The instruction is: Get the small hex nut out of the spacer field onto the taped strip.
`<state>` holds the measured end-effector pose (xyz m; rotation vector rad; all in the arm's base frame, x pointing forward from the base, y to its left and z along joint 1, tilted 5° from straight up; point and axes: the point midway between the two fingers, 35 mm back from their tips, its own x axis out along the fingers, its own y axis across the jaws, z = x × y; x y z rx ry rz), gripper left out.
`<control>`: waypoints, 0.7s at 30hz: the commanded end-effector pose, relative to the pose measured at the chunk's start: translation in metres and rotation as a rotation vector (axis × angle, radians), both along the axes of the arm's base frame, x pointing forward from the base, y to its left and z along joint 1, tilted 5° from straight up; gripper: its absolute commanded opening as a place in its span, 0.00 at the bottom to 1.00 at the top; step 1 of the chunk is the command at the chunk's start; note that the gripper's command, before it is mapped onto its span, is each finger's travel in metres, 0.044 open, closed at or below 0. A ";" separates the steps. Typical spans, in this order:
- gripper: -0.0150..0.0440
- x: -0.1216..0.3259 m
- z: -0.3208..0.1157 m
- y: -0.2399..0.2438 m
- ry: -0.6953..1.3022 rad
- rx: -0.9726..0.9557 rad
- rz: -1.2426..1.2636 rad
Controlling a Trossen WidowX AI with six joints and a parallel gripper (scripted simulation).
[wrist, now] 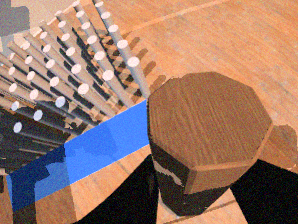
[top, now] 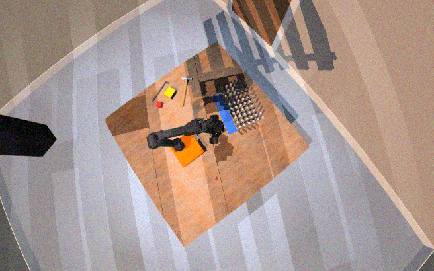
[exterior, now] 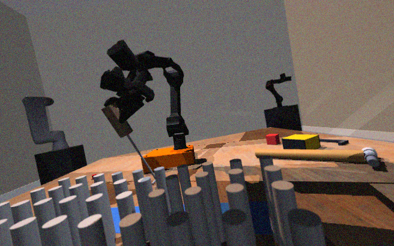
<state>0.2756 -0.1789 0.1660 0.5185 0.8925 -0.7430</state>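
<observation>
End effector [top: 214,129] [exterior: 131,105] grips the wooden-handled tool [exterior: 117,121] [wrist: 210,120], shaft slanting toward the metal spacers [top: 245,107] [exterior: 192,195] [wrist: 83,89]. Nut location cannot be told; presumably it lies among them, beyond the blue strip [top: 226,116] [exterior: 116,218] [wrist: 100,142].
</observation>
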 end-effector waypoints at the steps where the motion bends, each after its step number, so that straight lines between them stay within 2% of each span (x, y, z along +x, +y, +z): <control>1: 0.25 0.002 0.001 0.006 0.040 -0.047 0.095; 21: 0.25 0.011 0.001 0.045 0.258 -0.306 0.694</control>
